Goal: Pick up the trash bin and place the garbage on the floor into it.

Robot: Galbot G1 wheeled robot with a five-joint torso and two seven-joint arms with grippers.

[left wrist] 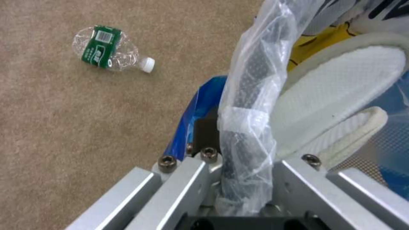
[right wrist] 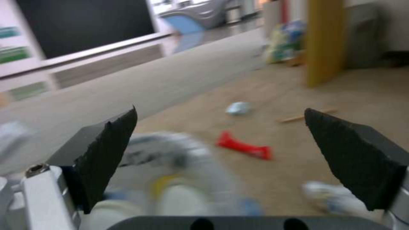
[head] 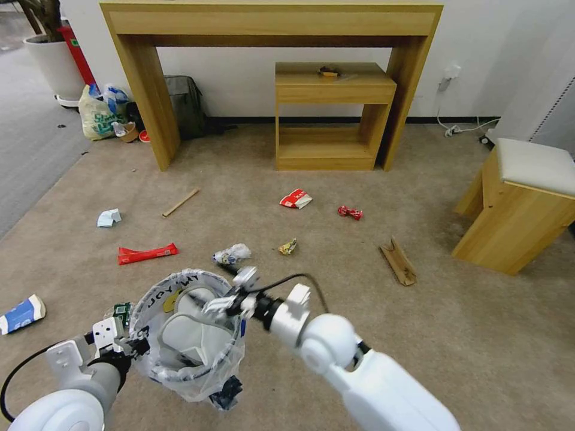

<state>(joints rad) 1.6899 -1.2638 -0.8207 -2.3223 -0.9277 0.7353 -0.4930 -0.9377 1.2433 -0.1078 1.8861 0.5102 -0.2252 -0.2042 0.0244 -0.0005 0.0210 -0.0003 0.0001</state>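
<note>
The trash bin, with a clear printed bag, hangs above the floor. My left gripper is shut on its rim. Two white slippers lie inside the bin. My right gripper hovers over the bin's mouth, open and holding nothing, its fingers wide apart. Garbage lies on the carpet: a long red wrapper, a red-white carton, a small red wrapper, a crumpled wrapper, a cardboard strip, a stick, a tissue, a paper cup and a green-label bottle.
A wooden console table with a small shelf unit under it stands at the back wall. A cushioned stool is at the right. A yellowish tied bag and a grey backpack sit by the table's left leg.
</note>
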